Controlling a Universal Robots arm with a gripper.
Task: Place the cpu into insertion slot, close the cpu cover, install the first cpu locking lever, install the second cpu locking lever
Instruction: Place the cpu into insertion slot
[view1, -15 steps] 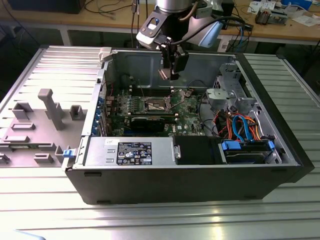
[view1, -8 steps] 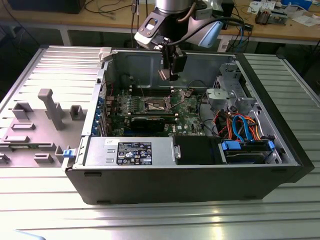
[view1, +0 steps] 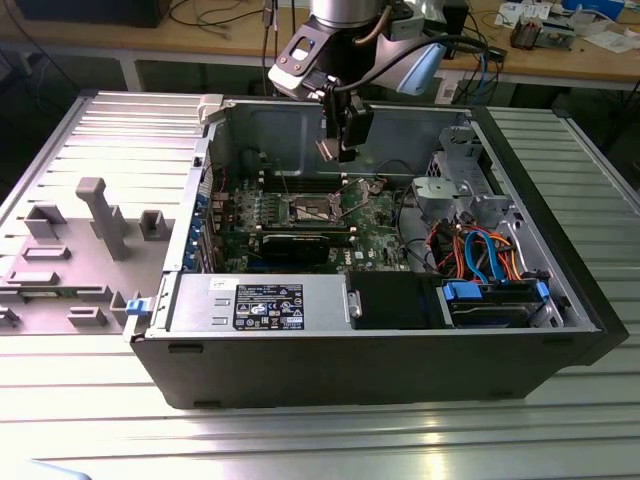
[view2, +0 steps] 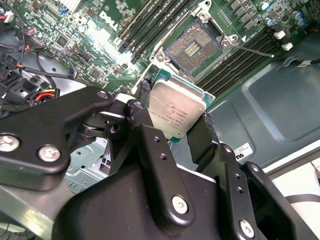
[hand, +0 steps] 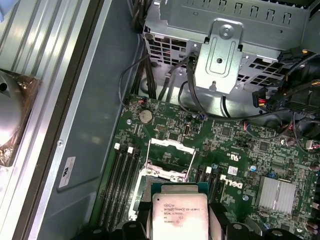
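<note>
My gripper (view2: 175, 111) is shut on the cpu (view2: 178, 106), a small square chip with a silver top, pinched by two opposite edges between the black fingers (view2: 202, 135). In the first wrist view the cpu (hand: 178, 210) hangs in the gripper (hand: 180, 222) above the green board. The insertion slot (view2: 192, 46) lies open and bare just beyond the chip, its dark pin field showing. The cpu cover (hand: 169, 160) stands swung up off the socket. A thin locking lever (view2: 252, 51) sticks out beside the slot. In the exterior view the gripper (view1: 340, 150) hovers above the insertion slot (view1: 308, 210), well apart from it.
Black memory slots (view2: 150, 25) flank the socket. A metal drive cage (hand: 220, 45) with cables rises close by. The computer case (view1: 400, 370) has tall walls, a power supply (view1: 265, 305) and orange and blue cables (view1: 480, 255). A grey fixture plate (view1: 80, 230) lies at the exterior view's left.
</note>
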